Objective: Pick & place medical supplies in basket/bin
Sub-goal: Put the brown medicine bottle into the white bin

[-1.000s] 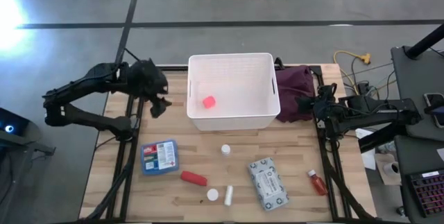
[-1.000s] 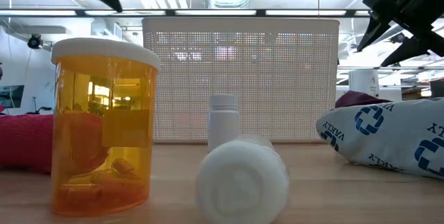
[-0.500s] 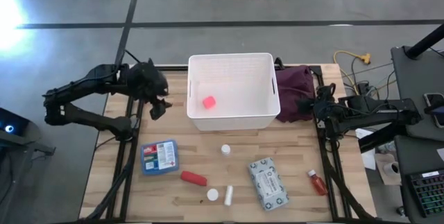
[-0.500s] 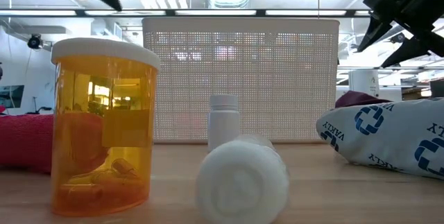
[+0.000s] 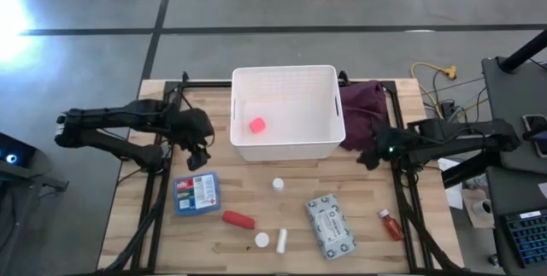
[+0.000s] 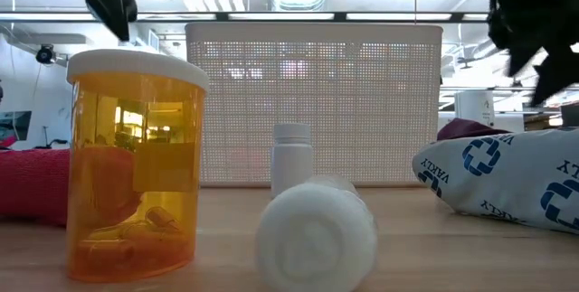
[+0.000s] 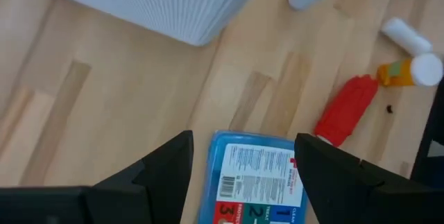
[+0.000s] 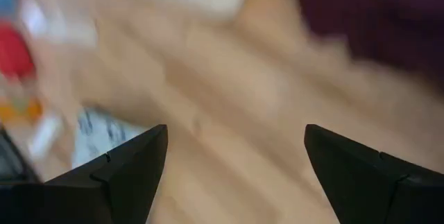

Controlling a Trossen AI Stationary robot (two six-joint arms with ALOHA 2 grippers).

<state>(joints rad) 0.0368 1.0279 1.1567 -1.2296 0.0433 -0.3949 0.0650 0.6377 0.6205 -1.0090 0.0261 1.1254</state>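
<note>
Left gripper (image 7: 243, 175), fingers apart, hovers above the flat blue box with red-white label (image 5: 196, 192) near the wooden table's (image 5: 359, 182) left edge. The flat box could slip from a shallow pinch. Right gripper (image 5: 369, 155), also spread, sweeps down past the white rectangular plastic bin (image 5: 287, 112).

Bare wooden tabletop (image 5: 367, 192) lies open between the large white plastic tub (image 5: 288, 143) and scattered small supplies.
</note>
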